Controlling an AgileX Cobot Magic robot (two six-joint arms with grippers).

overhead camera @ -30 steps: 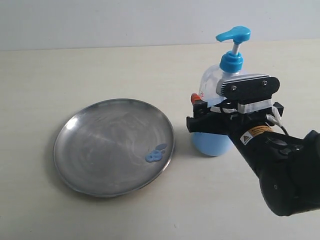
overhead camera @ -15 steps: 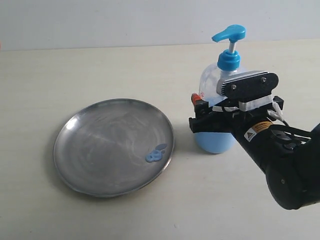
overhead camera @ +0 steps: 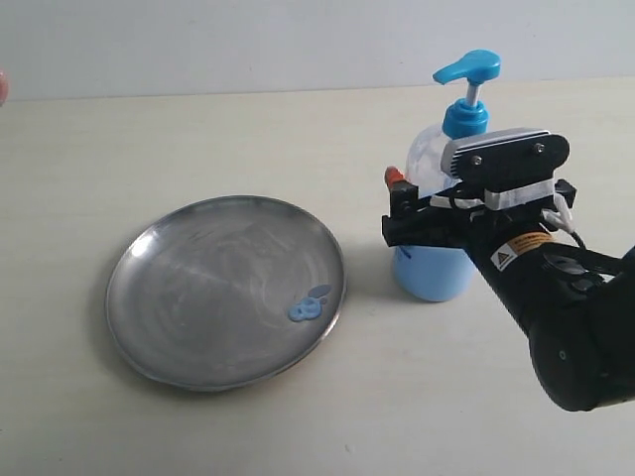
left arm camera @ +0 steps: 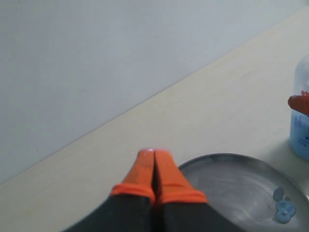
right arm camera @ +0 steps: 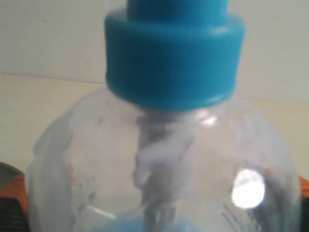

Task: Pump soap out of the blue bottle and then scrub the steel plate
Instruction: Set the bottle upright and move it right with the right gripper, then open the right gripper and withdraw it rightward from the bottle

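On the right side of the table (overhead camera: 198, 139), just beside the steel plate (overhead camera: 198, 288), the blue bottle (overhead camera: 432, 273) is being released by the right gripper (overhead camera: 429, 203). The jaws are being opened around the clear wall below the collar. The base is being rested on the table.

The soap (overhead camera: 310, 305) is being shown as a small blob inside the plate, near the rim nearest the bottle, so pumping is being judged done.

The left gripper (left arm camera: 154, 166) is being kept pinched together with nothing between the pads, high above the table, well to the left of the plate.

Risks being flagged:
- The bottle has a rounded, slick wall and is tall, with the pump head (overhead camera: 468, 67) on top. A crooked release or a sideways pull-out is likely to tip it toward the plate.
- No sponge or cloth is being seen in any view, so scrubbing may be attempted with bare pads.
- The plate is being left unrestrained, so it is likely to skate under scrubbing load.
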